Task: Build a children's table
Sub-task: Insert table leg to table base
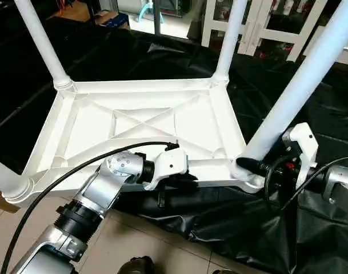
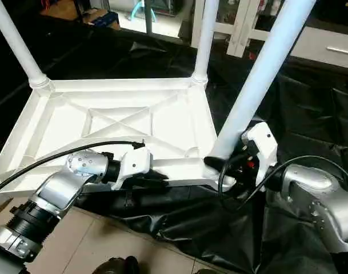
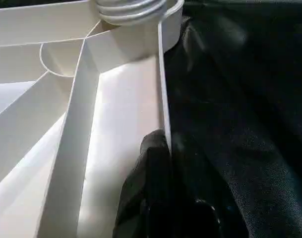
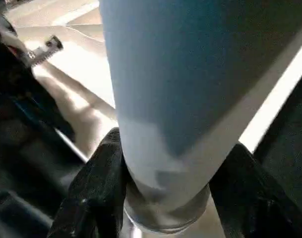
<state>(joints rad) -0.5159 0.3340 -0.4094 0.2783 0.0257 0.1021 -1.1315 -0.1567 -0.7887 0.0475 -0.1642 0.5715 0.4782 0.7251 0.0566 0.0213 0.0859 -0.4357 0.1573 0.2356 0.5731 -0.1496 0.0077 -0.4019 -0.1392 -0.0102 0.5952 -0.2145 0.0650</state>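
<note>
- Black fingers of my right claw (image 2: pixel 234 162) pinch the foot of the near-right leg (image 2: pixel 259 74), one finger on each side, just above its corner socket (image 2: pixel 218 173).
- That leg leans away from the others, so I judge it is not fully seated. If I push while it is tilted it could jam, or lever the corner up.
- My left claw (image 1: pixel 182 180) is pressed together on the thin near rim of the table top (image 1: pixel 151 123), holding it steady. The wall is smooth plastic, so I think the grip could slide if the right arm twists hard.
- The top lies upside down, ribs showing, on a black sheet (image 1: pixel 231 222) spread over a work table. The slick sheet could let the whole piece skate.
- The black cable (image 1: pixel 76 171) of my left arm crosses the top's near edge and might snag.
- Count: one top, four legs in the corners, two claws, one sheet.
- The far-left leg (image 1: pixel 39 40), far-right leg (image 1: pixel 231 37) and near-left leg (image 1: pixel 2 177) look seated.
</note>
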